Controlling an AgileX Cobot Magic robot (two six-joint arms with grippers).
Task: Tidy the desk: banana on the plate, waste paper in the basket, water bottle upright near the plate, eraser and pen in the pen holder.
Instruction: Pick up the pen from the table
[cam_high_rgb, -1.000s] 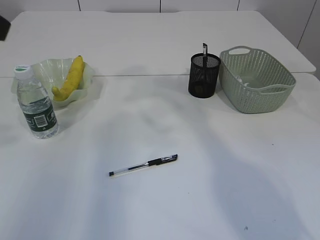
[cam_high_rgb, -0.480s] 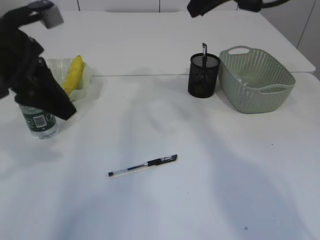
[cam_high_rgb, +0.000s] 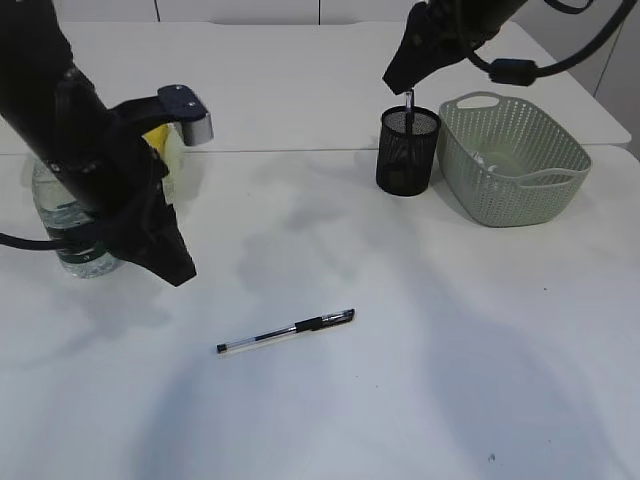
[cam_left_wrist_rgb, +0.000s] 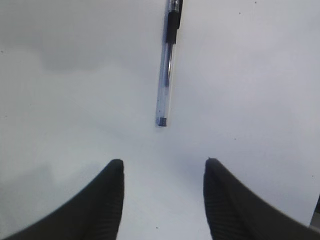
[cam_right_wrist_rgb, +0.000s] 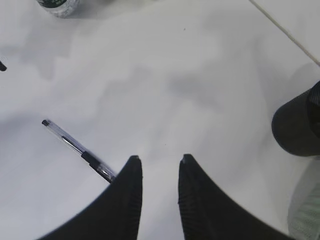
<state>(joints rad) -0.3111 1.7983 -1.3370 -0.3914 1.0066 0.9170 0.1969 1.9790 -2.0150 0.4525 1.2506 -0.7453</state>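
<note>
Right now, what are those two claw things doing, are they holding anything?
Left tool: open, holding nothing, above the pen.
Right tool: open a little, holding nothing.

The exterior view looks down at a slant from the near side across the whole table. Both wrist views face down, sharing the pen (cam_high_rgb: 287, 331) (cam_left_wrist_rgb: 167, 65) (cam_right_wrist_rgb: 80, 152) with it.
</note>
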